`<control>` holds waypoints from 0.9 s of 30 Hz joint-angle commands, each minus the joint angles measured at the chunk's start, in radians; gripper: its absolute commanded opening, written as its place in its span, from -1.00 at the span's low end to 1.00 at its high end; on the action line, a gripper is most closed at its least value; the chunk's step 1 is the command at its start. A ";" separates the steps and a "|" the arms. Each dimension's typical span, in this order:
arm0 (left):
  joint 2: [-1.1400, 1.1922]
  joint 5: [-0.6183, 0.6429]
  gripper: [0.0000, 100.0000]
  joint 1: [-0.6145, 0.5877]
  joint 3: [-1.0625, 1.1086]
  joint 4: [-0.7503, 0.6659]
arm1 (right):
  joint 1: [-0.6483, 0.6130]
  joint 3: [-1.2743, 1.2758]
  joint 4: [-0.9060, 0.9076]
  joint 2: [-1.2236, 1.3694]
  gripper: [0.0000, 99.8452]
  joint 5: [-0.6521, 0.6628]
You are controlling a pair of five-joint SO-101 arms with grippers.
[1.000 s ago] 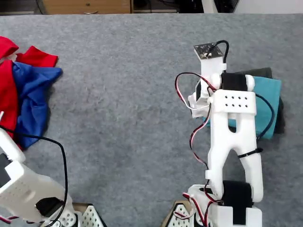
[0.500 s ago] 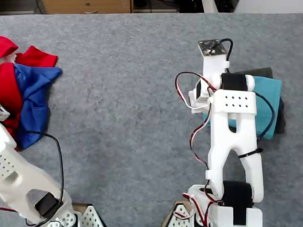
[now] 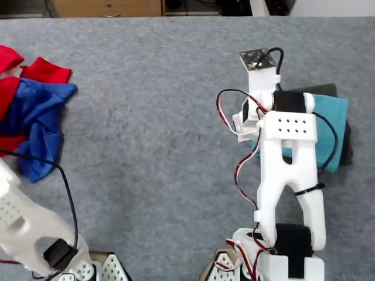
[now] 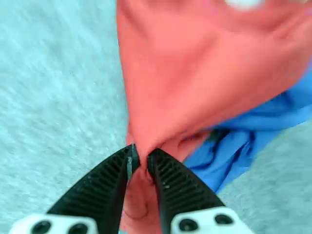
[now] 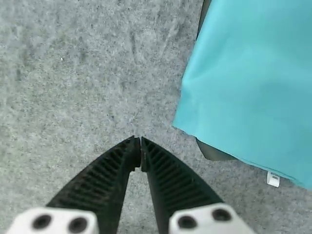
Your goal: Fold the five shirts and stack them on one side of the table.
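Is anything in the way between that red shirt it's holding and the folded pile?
Yes: the right arm stands over part of the teal folded shirt, right gripper beside it. A blue shirt lies against the red shirt.

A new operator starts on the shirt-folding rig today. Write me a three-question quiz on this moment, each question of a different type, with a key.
1. True or false: the folded teal cloth shirt lies on top of a dark folded shirt.
2. What is the left gripper shut on?
A) a folded white towel
B) the crumpled red cloth shirt
C) nothing
3. Fill in the word: the right gripper holds nothing, and its jaws are ___ (open or shut).

Key: 1 true; 2 B; 3 shut.
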 commanded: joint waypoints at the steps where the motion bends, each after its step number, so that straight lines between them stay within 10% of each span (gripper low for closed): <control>1: -0.282 0.006 -0.96 -0.006 -0.064 0.017 | -0.018 -0.004 -0.017 -0.028 -0.98 0.002; 7: -0.731 0.006 -0.96 0.160 -0.064 0.017 | -0.016 0.048 -0.089 -0.028 -0.98 -0.002; 13: -1.109 0.011 -0.96 0.657 0.103 0.015 | -0.018 0.136 -0.167 -0.030 -0.98 -0.002; 27: -1.179 0.061 -0.85 1.478 1.011 0.006 | -0.016 0.142 -0.236 -0.028 -0.95 0.005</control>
